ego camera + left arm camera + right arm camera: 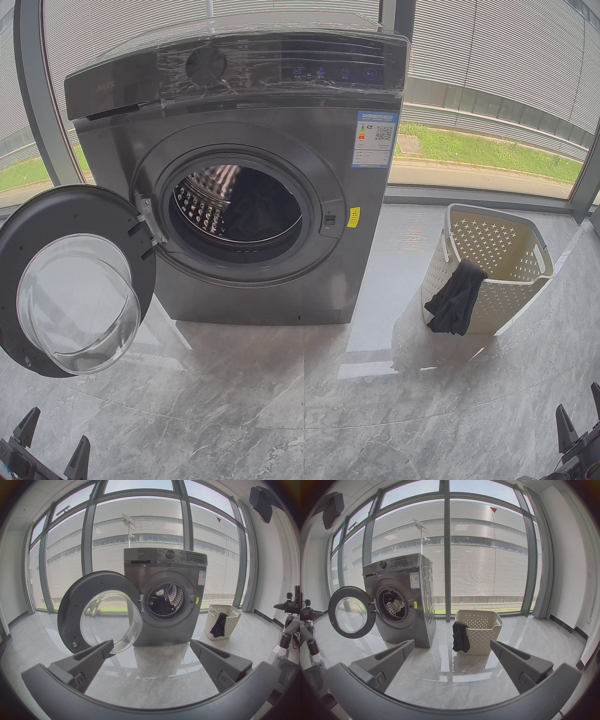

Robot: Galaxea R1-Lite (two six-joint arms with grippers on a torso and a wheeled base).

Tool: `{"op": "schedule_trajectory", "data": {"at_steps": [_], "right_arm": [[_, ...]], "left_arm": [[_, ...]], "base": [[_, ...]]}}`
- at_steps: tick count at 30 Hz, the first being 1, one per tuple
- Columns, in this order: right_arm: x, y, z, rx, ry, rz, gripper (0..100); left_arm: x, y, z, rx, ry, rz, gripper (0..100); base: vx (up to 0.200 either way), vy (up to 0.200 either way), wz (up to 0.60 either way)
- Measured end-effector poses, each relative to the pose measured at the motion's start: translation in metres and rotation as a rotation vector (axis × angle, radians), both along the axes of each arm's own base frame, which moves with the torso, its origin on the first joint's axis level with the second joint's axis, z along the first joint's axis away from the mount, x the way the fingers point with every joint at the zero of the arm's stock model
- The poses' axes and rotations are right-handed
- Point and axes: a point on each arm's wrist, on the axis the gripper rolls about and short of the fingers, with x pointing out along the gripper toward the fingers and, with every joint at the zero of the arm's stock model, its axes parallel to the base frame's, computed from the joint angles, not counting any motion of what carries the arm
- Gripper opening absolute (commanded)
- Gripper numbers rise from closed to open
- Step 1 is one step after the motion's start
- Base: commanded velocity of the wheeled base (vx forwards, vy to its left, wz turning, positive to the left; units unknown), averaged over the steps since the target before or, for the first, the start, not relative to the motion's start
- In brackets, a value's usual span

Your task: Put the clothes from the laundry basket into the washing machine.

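A grey front-loading washing machine point(250, 187) stands ahead with its round door point(69, 281) swung wide to the left. Dark clothing point(256, 209) lies inside the drum. To the right on the floor stands a cream laundry basket point(500, 250) with a black garment point(456, 299) draped over its near rim. My left gripper point(150, 645) is open and empty, low at the head view's left edge point(53, 437), well short of the machine. My right gripper point(451, 645) is open and empty too, low at the right point(581, 409), short of the basket point(481, 630).
Glossy grey marble floor point(300, 400) stretches between me and the machine. Floor-to-ceiling windows point(487, 558) run behind the machine and basket. The open door juts out into the floor space on the left.
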Motion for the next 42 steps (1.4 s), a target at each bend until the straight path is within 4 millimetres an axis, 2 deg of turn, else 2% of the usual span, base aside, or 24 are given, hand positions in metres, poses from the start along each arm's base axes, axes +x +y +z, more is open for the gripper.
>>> {"op": "schedule_trajectory", "data": {"at_steps": [24,42], "right_arm": [[0.0001,0.0000,0.0000,0.000,0.001,0.000,100],[0.0002,0.0000,0.0000,0.000,0.002,-0.002,100]], "left_arm": [[0.0001,0.0000,0.0002,0.001,0.000,0.001,100],[0.0001,0.0000,0.0001,-0.001,0.002,0.001,100]], "base": [[0.000,-0.200,0.00],[0.000,0.000,0.00]]}}
